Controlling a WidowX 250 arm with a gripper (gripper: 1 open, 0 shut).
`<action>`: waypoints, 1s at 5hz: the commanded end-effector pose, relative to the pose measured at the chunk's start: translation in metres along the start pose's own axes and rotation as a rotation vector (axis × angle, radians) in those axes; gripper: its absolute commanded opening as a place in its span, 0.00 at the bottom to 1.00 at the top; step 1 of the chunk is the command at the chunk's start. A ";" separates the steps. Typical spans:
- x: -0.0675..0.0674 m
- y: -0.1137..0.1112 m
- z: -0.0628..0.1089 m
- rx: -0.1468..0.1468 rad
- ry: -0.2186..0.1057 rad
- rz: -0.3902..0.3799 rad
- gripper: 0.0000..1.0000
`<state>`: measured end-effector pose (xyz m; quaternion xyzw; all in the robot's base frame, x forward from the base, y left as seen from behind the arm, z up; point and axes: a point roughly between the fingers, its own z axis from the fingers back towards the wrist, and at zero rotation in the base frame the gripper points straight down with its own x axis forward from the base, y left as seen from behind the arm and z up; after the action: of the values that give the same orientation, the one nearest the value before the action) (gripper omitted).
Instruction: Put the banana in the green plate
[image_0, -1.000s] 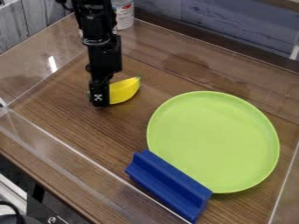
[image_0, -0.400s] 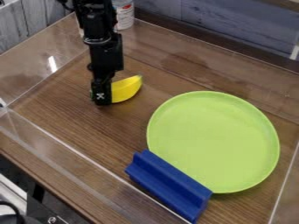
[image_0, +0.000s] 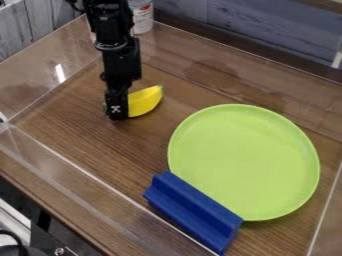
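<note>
One wooden table (image_0: 80, 150), dark brown grain, fenced on its near and left sides by clear plastic walls (image_0: 40, 215). One black robot arm (image_0: 112, 40), coming in from twelve o'clock at the upper left and pointing straight down. Its claw (image_0: 116, 108) stands at the tabletop with the jaws drawn together — clenched on the left end of the banana (image_0: 143, 100), as far as the view lets one judge; the contact itself sits behind the black fingers. The banana is short, curved and bright yellow, lying on the wood at about three o'clock of the claw, its body sticking out to the right. One green plate (image_0: 245, 160), round, lime-coloured, with a shallow rim, flat on the table at roughly four o'clock of the banana and clear of it; bare wood shows between the two. One blue ridged block (image_0: 193, 209), rectangular, set at about seven o'clock of the plate, its upper corner overlapping the plate's rim. The banana is outside the plate — on the table, not on the green surface.
</note>
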<state>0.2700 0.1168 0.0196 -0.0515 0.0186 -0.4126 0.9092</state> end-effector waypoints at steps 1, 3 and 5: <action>0.005 0.002 0.002 0.012 -0.013 -0.007 0.00; 0.011 0.001 0.003 0.009 -0.025 -0.005 0.00; 0.017 0.001 0.002 0.007 -0.036 -0.003 0.00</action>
<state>0.2783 0.1070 0.0194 -0.0602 0.0067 -0.4105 0.9098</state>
